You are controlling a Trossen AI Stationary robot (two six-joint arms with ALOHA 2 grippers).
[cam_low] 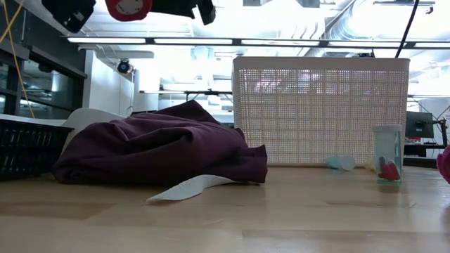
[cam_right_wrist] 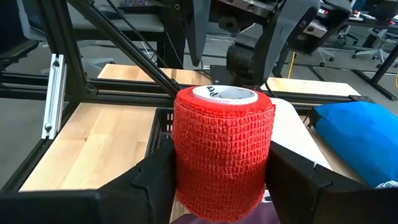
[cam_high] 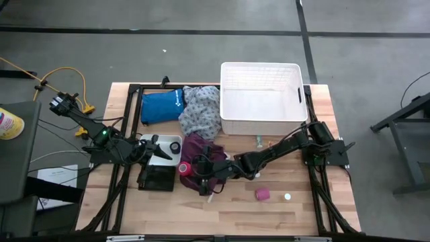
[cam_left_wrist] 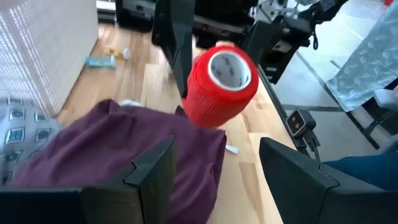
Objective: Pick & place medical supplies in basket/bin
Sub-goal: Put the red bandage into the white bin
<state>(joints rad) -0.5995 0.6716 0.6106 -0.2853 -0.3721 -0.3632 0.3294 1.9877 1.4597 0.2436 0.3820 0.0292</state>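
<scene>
I see the right gripper (cam_right_wrist: 221, 180) clamped on a red roll (cam_right_wrist: 222, 149) — lifted over the maroon cloth (cam_high: 198, 153) at frame centre-left. My left gripper (cam_left_wrist: 214, 174) hangs open beside it — basket (cam_high: 261, 101) upper right.

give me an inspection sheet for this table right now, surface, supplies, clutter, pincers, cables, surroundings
Surface: wooden table, black frame.
Job's things: red roll held above the maroon cloth; pink roll and vial on the wood; white basket at the back.
Clutter: blue pouch, patterned cloth, black crate, white tray.
Pincers: right pincer shut on the red roll; left pincer open, facing it.
Cables: yellow cable on the floor.
Surroundings: grey floor, nobody seen.
</scene>
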